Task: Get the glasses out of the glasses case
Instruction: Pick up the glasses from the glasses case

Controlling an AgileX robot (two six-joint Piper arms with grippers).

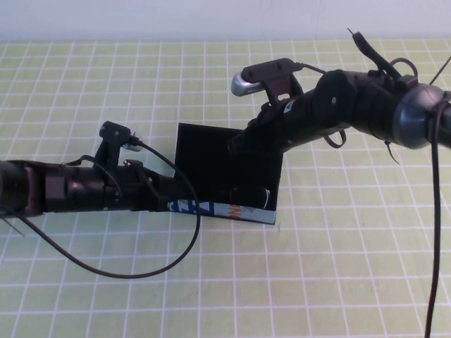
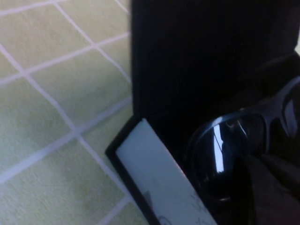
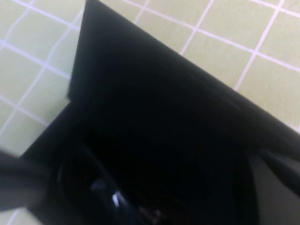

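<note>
The glasses case point(image 1: 232, 210) lies open in the middle of the table, its black flap lid point(image 1: 211, 151) raised and its white printed long side facing me. The black glasses point(image 1: 246, 194) lie inside. In the left wrist view a dark lens of the glasses point(image 2: 229, 154) shows behind the case's white side point(image 2: 159, 183). My left gripper point(image 1: 161, 196) is at the case's left end. My right gripper point(image 1: 237, 144) is over the flap lid's far part, which fills the right wrist view point(image 3: 154, 108). The glasses point(image 3: 93, 187) show dimly there.
The table is a green mat with a white grid point(image 1: 317, 282). A black cable point(image 1: 141, 271) loops from the left arm across the near side. Cables point(image 1: 433, 246) hang from the right arm at the far right.
</note>
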